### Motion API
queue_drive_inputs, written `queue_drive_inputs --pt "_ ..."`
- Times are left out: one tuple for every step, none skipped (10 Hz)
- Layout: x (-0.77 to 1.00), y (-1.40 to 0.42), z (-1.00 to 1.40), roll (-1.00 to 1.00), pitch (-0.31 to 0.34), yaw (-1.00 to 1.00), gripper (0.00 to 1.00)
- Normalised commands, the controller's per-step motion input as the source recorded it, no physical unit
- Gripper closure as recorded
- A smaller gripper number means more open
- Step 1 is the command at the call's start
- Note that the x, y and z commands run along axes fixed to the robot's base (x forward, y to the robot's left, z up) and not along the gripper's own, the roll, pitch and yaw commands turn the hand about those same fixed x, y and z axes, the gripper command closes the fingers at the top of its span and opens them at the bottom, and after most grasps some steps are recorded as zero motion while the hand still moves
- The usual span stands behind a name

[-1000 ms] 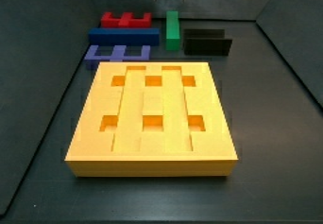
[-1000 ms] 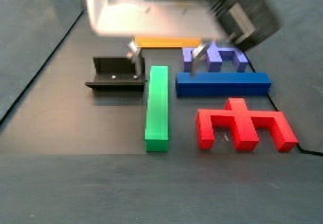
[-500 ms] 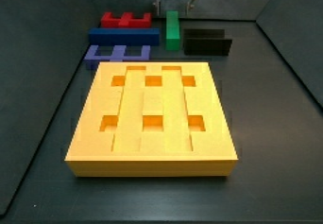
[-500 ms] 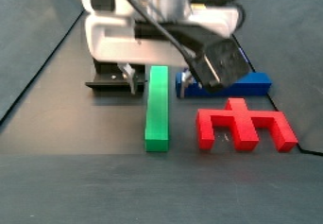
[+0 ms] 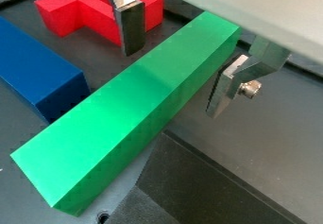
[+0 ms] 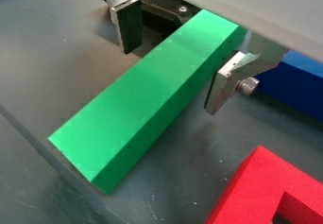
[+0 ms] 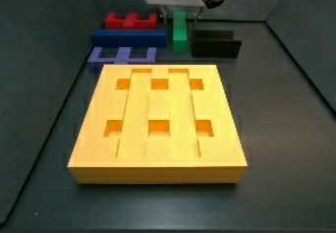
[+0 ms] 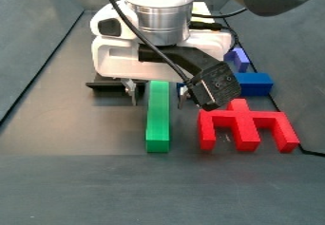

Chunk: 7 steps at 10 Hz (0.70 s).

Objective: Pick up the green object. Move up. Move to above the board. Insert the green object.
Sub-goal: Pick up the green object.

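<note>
Your gripper [image 5: 179,62] has dropped over the green object [image 5: 136,114]; fingers [image 5: 128,25] straddle it, open, gripping nothing. Close next, you'd judge.

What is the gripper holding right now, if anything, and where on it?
Nothing is held yet. The gripper is open, its fingers on either side of the middle of the green object, with gaps visible in both wrist views.

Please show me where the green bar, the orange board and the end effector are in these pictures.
green bar [image 5: 132,114], a wrist view, middle of its top face.
orange board [image 7: 160,125], a side view, centre rib between the holes.
end effector [image 6: 177,56], a wrist view, midway between its fingertips, which straddle the bar's middle.
</note>
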Motion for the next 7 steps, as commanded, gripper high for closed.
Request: queue_drive_inputs --pt "-0.09 -0.01 0.0 0.0 -0.07 0.04 0.0" --pt "0.0 0.0 0.0 0.0 0.0 0.0 0.0" --pt "0.0 0.0 0.0 0.0 0.0 0.0 1.0" --pt "0.0 0.0 0.0 0.0 0.0 0.0 1.0" --pt "0.0 0.0 0.0 0.0 0.0 0.0 1.0" --pt "0.0 0.0 0.0 0.0 0.0 0.0 1.0" --pt "0.0 0.0 0.0 0.0 0.0 0.0 1.0"
